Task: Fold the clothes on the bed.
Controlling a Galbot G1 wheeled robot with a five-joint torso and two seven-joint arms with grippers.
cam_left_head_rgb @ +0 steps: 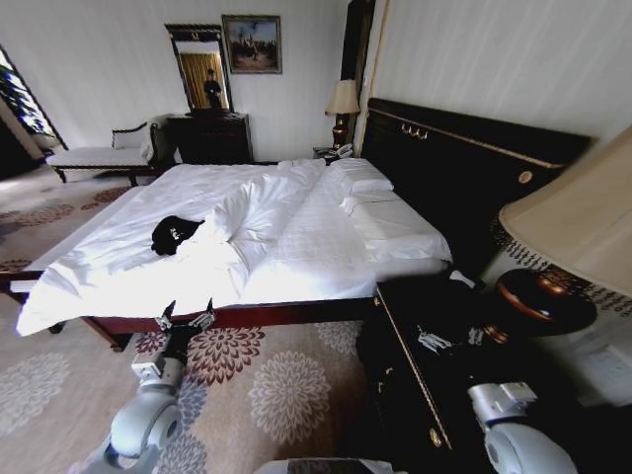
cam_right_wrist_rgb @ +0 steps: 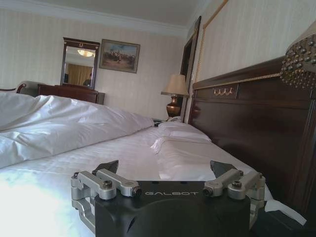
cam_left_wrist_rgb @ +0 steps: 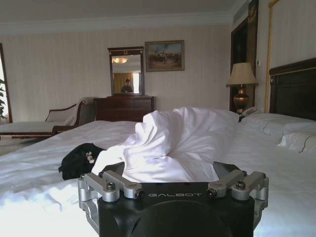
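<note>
A wide bed point(cam_left_head_rgb: 326, 267) with white sheets, a tall black headboard and a reddish wooden frame stands on floral carpet, a dark nightstand point(cam_left_head_rgb: 434, 365) with a bronze-based lamp point(cam_left_head_rgb: 563, 257) beside it. The left wrist view takes in the crumpled black T-shirt point(cam_left_wrist_rgb: 79, 160) beside a heaped white duvet point(cam_left_wrist_rgb: 173, 143); the right wrist view instead faces the pillows point(cam_right_wrist_rgb: 182, 143). The left gripper point(cam_left_head_rgb: 185, 318) hovers at the bed's edge, jaws spread; the right gripper point(cam_right_wrist_rgb: 168, 170) is likewise spread.

Hotel-style bedroom

A large bed point(cam_left_head_rgb: 296, 247) with a tall black headboard point(cam_left_head_rgb: 464, 158); at 12 o'clock, a dresser point(cam_left_head_rgb: 212, 138), mirror point(cam_left_head_rgb: 200, 67) and framed painting point(cam_left_head_rgb: 252, 43).
</note>
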